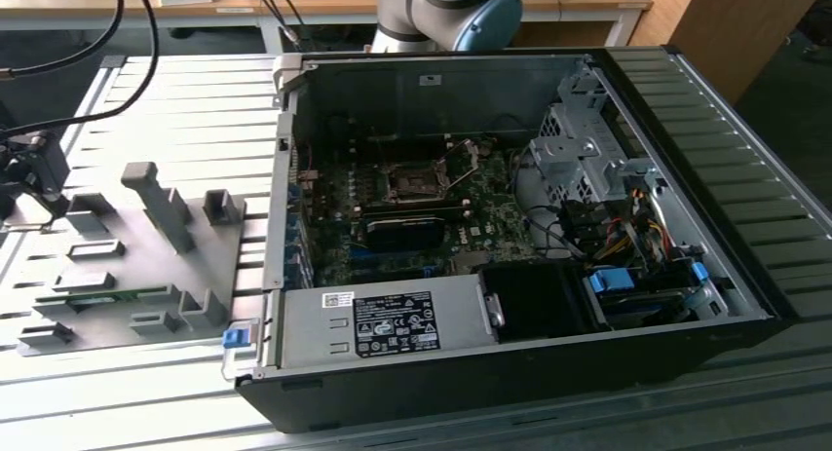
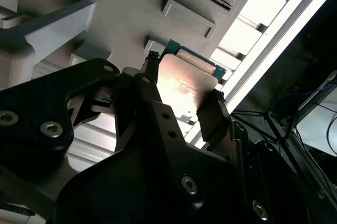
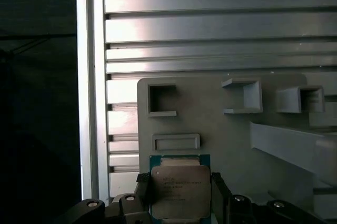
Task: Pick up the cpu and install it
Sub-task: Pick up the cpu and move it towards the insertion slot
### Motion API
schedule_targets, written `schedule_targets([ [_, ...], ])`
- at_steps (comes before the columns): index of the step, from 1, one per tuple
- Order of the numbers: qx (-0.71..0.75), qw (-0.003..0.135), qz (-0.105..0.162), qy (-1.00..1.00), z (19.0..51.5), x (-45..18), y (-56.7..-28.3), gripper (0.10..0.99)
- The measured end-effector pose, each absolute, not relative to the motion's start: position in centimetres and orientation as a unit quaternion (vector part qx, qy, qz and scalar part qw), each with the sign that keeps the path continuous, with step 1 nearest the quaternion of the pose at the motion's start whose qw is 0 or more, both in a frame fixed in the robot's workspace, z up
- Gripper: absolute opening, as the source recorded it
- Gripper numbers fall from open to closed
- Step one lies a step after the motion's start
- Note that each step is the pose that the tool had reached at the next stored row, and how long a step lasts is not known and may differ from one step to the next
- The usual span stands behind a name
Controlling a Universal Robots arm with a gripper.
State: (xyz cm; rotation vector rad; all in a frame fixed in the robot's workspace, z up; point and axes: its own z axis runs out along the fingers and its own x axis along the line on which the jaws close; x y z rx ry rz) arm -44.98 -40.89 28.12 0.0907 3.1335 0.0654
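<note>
Two black fingers (image 3: 143, 196) of the gripper (image 3: 180, 195) are closed on opposite edges of the cpu (image 3: 179, 186), a flat square with a shiny metal lid and green rim, held over the matte grey fixture plate (image 3: 221, 129).

The cpu (image 3: 178, 188) is capped by smooth silver-grey metal with a soft sheen, and a green board edge is seen around it. The gripper (image 3: 180, 195) is finished in matt black, with bright metal screws (image 2: 189, 184) set into it. The plate (image 3: 221, 124) is moulded in smooth, matt grey plastic. The bench (image 1: 170, 91) is made of ribbed bare metal and glares where it is lit. The case (image 1: 430, 91) is lined with dull grey sheet metal and coated matt black outside. A white paper label (image 1: 397, 326) is stuck on the grey metal power supply (image 1: 312, 329). At the far side a desk (image 1: 390, 3) of pale wood is seen.
</note>
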Motion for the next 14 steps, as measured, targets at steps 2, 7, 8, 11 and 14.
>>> schedule_targets([
  [2,0.029,0.003,0.021,0.999,28.3,-45.0,-40.9,0.545],
  [7,0.029,0.003,0.021,0.999,28.9,-45.0,-40.8,0.545],
  [8,0.029,0.003,0.021,0.999,29.0,-45.0,-40.8,0.545],
  [11,0.029,0.003,0.021,0.999,29.4,-45.0,-40.7,0.545],
  [14,0.029,0.003,0.021,0.999,29.7,-45.0,-40.7,0.545],
])
